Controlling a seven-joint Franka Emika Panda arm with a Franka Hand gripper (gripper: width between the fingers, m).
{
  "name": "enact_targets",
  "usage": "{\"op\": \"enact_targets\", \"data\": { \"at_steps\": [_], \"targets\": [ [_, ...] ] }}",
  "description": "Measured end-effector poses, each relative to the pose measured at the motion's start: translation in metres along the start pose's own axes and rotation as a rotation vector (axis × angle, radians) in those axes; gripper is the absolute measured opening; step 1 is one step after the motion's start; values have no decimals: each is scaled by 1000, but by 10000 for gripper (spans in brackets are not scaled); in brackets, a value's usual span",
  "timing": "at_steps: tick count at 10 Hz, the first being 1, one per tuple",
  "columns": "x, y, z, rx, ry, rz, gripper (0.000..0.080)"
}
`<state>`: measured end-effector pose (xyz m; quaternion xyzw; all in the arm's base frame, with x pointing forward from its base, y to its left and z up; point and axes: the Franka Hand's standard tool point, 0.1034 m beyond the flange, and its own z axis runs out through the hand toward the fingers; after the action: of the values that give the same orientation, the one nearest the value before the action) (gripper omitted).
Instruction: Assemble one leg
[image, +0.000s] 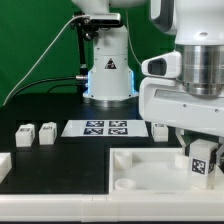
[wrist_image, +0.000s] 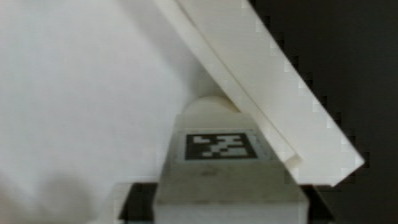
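My gripper (image: 199, 148) is at the exterior view's right, shut on a leg (image: 200, 160), a small white block with a black-and-white tag. It holds the leg upright over the right corner of the large white tray-like piece (image: 140, 170). In the wrist view the leg (wrist_image: 219, 145) sits between the dark fingers (wrist_image: 143, 203) of the gripper (wrist_image: 222, 207), its far end against the tray's raised rim (wrist_image: 267, 90). The corner socket under the leg is hidden.
The marker board (image: 97, 127) lies at the table's middle. Two loose legs (image: 24, 136) (image: 46, 133) lie to its left, and another (image: 160, 128) to its right. A white part (image: 4, 166) shows at the left edge. The robot base (image: 108, 75) stands behind.
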<state>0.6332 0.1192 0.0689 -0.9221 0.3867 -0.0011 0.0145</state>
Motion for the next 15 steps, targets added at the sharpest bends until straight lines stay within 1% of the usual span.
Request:
{"op": "enact_targets", "data": {
  "at_steps": [2,3,4,5,6,7,8,9,12,15],
  "targets": [
    [1,0,0,13,-8,239,291],
    [1,0,0,13,-7,243,291],
    [1,0,1,13,-7,218,371],
    [1,0,1,13,-7,188,371],
    [1,0,1,11,-6,133,507],
    [2,-1,-1,14,-4,-25,619],
    [3,-2,-2,13,-1,-171,640],
    [3,-3,-3,12,4,-315,640],
    [3,-2,-3,-20,15,-804,649],
    [0,-3,-2,-28,15,-1067,649]
  ]
}}
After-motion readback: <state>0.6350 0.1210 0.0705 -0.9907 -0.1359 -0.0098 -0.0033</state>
